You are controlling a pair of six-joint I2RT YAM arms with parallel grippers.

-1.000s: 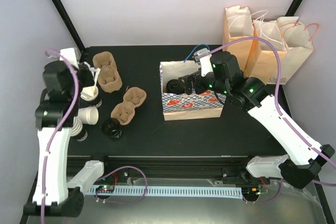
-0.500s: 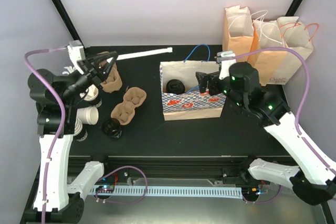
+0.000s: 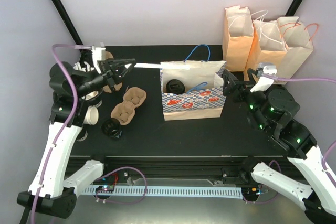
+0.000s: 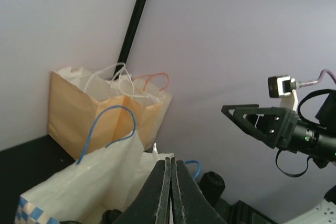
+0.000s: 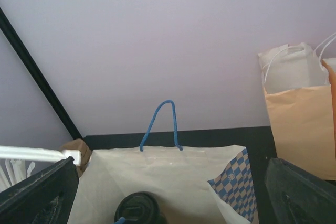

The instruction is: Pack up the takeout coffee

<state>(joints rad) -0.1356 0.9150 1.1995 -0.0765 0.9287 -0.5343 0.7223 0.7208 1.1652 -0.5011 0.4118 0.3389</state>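
Black table (image 3: 236,129) bearing open patterned paper bag (image 3: 191,103); right gripper (image 3: 228,85) spread wide just beside it, left gripper (image 3: 119,67) pressed together. Takeout coffee (image 3: 174,86) upright inside bag; thin white strip (image 3: 147,65) pinched at left fingertips. Packing seemingly near done.

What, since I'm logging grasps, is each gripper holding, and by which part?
The left gripper is shut on one end of a long white strip, perhaps a wrapped straw. The right gripper is open, holding nothing.
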